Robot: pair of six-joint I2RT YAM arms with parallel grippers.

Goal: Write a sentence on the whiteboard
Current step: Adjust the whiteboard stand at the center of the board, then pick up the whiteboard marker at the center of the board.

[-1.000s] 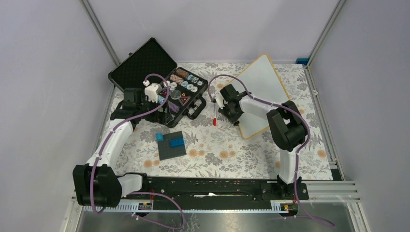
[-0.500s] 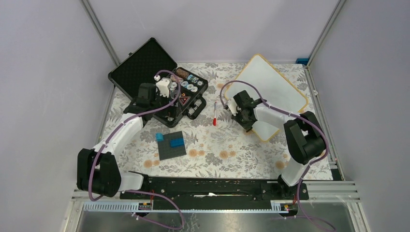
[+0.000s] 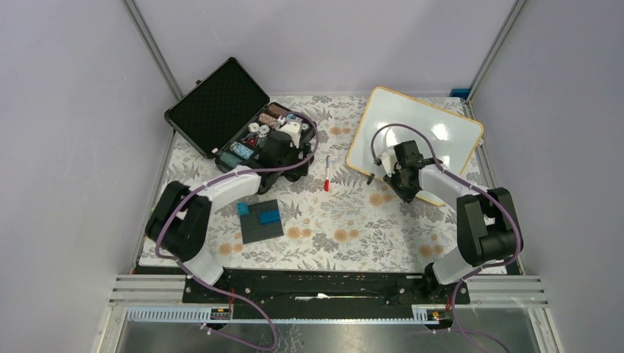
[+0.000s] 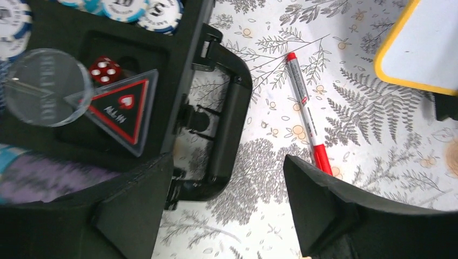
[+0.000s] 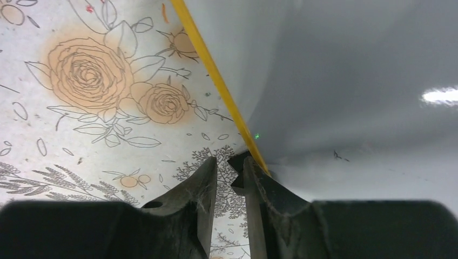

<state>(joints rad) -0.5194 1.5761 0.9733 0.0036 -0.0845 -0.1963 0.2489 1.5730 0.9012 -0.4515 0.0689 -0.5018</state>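
The whiteboard (image 3: 434, 132) lies at the back right, white with a tan frame; its face is blank and no red sentence shows. My right gripper (image 3: 401, 176) is at its near-left edge. In the right wrist view the gripper (image 5: 229, 167) has its jaws almost together, at a small black foot (image 5: 240, 175) under the board's yellow rim (image 5: 216, 75). A red-capped marker (image 3: 327, 175) lies on the floral cloth between the arms. My left gripper (image 3: 298, 156) is open and empty over the case's handle (image 4: 227, 140), with the marker (image 4: 305, 108) just right of it.
An open black case (image 3: 221, 99) with poker chips, a red die (image 4: 105, 69) and a clear disc stands at the back left. A dark grey plate (image 3: 262, 219) with blue blocks lies front of it. Grey walls close in the sides; a blue item (image 3: 460, 93) sits at the back right corner.
My right gripper has swung right and the whiteboard has turned and shifted right with it. My left gripper has moved right across the case toward the marker.
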